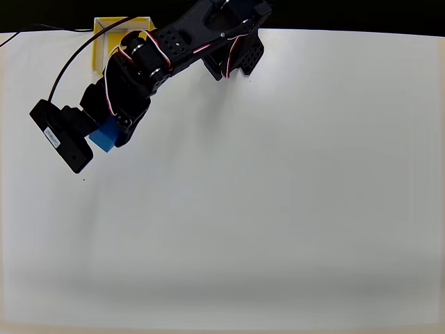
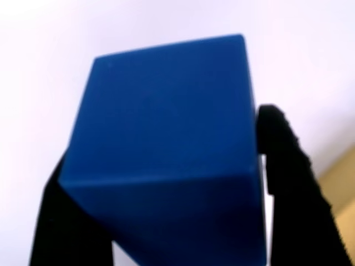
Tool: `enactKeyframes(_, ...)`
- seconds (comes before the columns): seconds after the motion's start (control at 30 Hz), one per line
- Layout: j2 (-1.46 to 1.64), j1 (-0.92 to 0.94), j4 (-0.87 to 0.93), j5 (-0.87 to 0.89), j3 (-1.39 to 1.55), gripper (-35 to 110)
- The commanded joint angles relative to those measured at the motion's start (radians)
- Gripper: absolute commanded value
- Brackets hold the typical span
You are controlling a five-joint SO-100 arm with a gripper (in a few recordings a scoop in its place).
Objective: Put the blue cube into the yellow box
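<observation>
So the cube (image 2: 166, 155) is clamped between the jaws, one black finger (image 2: 288, 183) on each side, which is why it sits so big and tilted in the wrist view. From overhead the cube (image 1: 104, 136) is near the bench's (image 1: 278, 195) left end, just short of the box (image 1: 104, 42) at the back edge (arm partly covers it). I'd guess it's carried high to clear the wall.

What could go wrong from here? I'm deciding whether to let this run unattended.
The gripper holds the cube tilted, one corner up, in the wrist view; it might slip or twist out during the carry.

The box sits at the table's far edge, partly under the arm in the overhead view. A tilted cube could catch its thin wall, or nudge the box toward the edge.
</observation>
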Motion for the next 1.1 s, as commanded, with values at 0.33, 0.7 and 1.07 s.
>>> enactKeyframes(0.33, 0.233, 0.42, -0.12, -0.104, 0.268, 13)
enactKeyframes(0.7, 0.281, 0.571, -0.247, -0.114, 0.492, 14)
enactKeyframes(1.07, 0.284, 0.643, -0.347, -0.109, 0.666, 13)
